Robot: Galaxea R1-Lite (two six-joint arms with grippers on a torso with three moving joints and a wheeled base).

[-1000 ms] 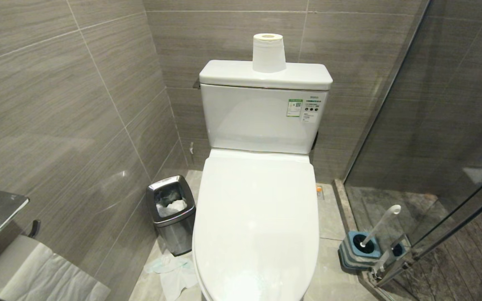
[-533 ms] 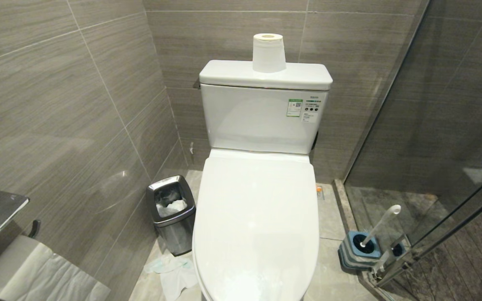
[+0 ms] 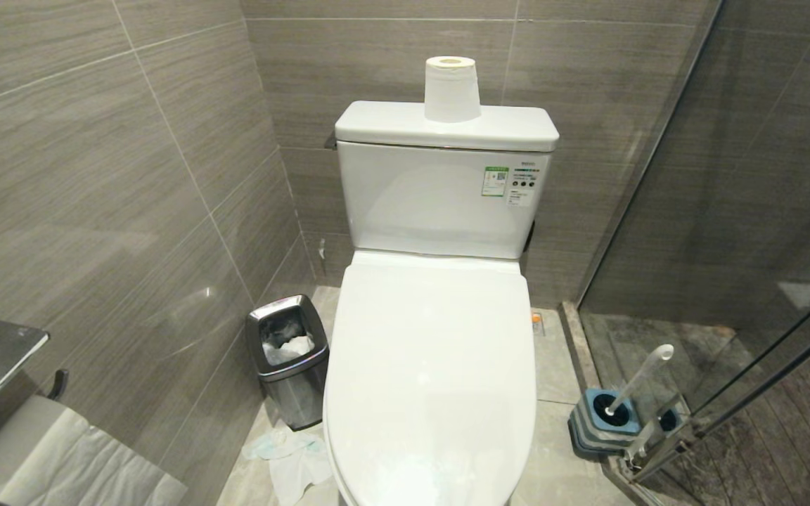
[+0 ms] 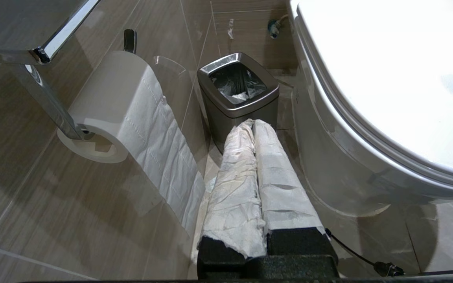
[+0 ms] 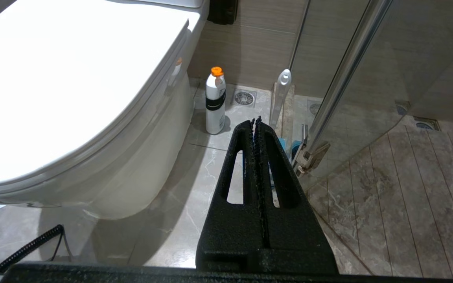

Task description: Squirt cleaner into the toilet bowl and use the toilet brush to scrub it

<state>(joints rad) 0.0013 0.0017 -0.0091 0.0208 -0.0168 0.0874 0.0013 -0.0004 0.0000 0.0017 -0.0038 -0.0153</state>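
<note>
Beyond the right gripper point(image 5: 255, 120), whose black jaws are pressed together empty, the slim white-handled toilet brush point(image 5: 280, 94) stands on the floor tiles; the paper-wrapped left gripper point(image 4: 252, 122) is likewise closed beside the glossy white lidded toilet bowl point(image 4: 340, 129).

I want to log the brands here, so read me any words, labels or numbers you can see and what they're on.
"TOTO", faintly: small grey print on the glossy white ceramic cistern, above its stickers.
Green-and-white sticker: print too small to read.
White orange-capped bottle: no legible text.
</note>
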